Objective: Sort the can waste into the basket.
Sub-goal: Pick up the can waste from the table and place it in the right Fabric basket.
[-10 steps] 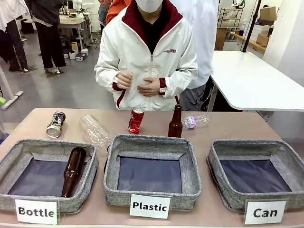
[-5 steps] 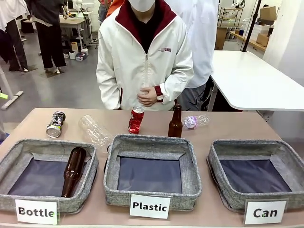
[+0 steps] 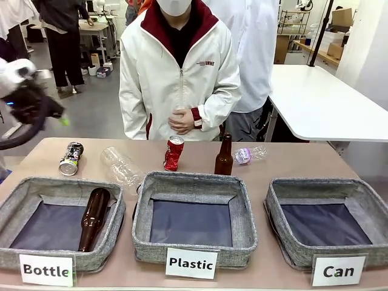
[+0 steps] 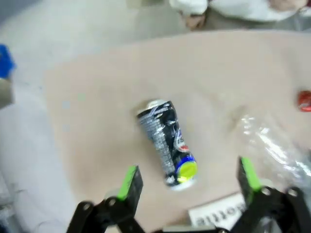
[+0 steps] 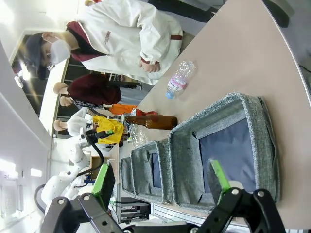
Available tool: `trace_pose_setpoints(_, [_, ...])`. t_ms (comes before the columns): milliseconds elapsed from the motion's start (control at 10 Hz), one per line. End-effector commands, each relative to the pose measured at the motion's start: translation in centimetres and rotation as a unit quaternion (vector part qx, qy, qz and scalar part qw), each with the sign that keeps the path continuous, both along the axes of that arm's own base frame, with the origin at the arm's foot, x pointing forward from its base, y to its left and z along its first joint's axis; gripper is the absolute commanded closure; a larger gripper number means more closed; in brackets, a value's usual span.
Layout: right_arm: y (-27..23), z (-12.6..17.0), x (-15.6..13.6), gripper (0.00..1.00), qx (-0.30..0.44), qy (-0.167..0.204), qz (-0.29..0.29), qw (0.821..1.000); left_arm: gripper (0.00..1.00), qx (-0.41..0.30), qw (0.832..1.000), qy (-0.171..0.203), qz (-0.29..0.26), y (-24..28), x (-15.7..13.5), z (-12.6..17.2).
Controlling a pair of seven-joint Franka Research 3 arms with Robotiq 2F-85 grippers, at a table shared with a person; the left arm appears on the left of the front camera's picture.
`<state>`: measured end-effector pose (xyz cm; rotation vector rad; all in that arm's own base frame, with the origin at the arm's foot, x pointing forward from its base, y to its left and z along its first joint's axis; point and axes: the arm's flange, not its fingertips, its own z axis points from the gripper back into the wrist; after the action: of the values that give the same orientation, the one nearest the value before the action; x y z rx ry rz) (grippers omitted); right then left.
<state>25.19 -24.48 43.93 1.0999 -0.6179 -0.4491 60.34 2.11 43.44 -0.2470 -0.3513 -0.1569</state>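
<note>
The dark can (image 3: 71, 159) with blue-yellow print lies on its side at the table's far left. My left gripper (image 3: 60, 118) hovers blurred above and left of it. In the left wrist view this can (image 4: 167, 143) lies just beyond my open left gripper (image 4: 188, 177), between the green pads. The red can (image 3: 174, 153) stands behind the middle basket and shows at the edge (image 4: 304, 101) of that view. The "Can" basket (image 3: 285, 200) sits front right with nothing in it. My right gripper (image 5: 161, 179) is open to the right of that basket (image 5: 265, 145).
A "Plastic" basket (image 3: 145, 209) and a "Bottle" basket (image 3: 18, 203) holding a brown bottle (image 3: 93, 218) line the front. An upright brown bottle (image 3: 224, 156), a large clear bottle (image 3: 121, 167) and a small clear bottle (image 3: 250, 154) are behind. A person (image 3: 179, 79) stands at the far edge.
My left arm has come into the front view at the upper left, above the dark can. The person has shifted slightly with hands clasped lower.
</note>
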Motion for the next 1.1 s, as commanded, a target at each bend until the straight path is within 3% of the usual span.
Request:
trace_pose_setpoints(0, [-0.2, 0.0, 0.2, 0.0, 0.001, -0.019, 0.001, 1.0, 0.0, 0.099, 0.994, 0.043, 0.009, -4.3, 2.9, -2.2])
trace_pose_setpoints(300, [-0.2, 0.0, 0.2, 0.0, 0.001, -0.019, 0.001, 1.0, 0.0, 0.187, 0.98, 0.041, 0.062, -8.0, 6.2, -5.3])
trace_pose_setpoints(500, [-0.2, 0.0, 0.2, 0.0, 0.001, -0.019, 0.001, 1.0, 0.0, 0.204, 0.974, 0.04, 0.084, -8.0, 6.2, -6.0])
trace_pose_setpoints(1000, [-0.2, 0.0, 0.2, 0.0, 0.001, -0.019, 0.001, 1.0, 0.0, 0.151, 0.973, 0.079, 0.156, -4.0, 5.6, -9.6])
